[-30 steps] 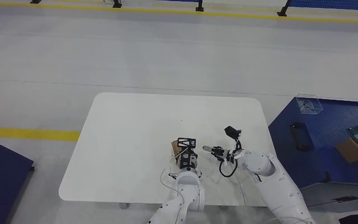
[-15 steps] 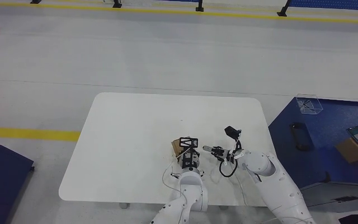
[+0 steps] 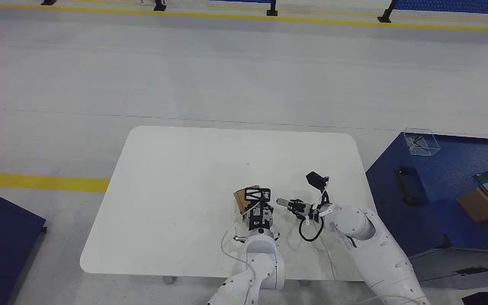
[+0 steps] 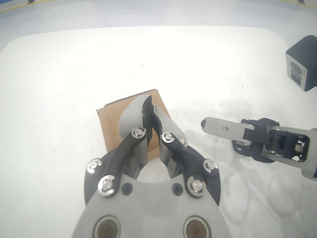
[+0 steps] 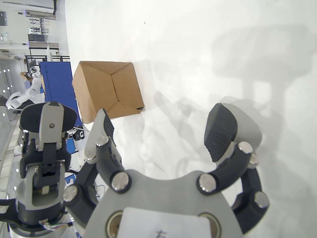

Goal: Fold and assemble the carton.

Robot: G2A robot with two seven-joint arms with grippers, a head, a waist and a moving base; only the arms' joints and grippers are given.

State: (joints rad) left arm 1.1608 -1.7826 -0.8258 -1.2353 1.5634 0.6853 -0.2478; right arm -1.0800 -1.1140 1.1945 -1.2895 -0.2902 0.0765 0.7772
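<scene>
One white table [image 3: 168, 191], with the carton [image 5: 109, 90] near the robot's edge, about midway along it. Carton is plain brown with no legible print. Its closed end faces the right gripper [image 5: 161, 117], folded flaps closing it. Left gripper [image 4: 148, 110] is over the carton, fingers pressed nearly together, pinching nothing. Right gripper is spread wide and empty just beside the carton, likely ready for the next fold.
</scene>
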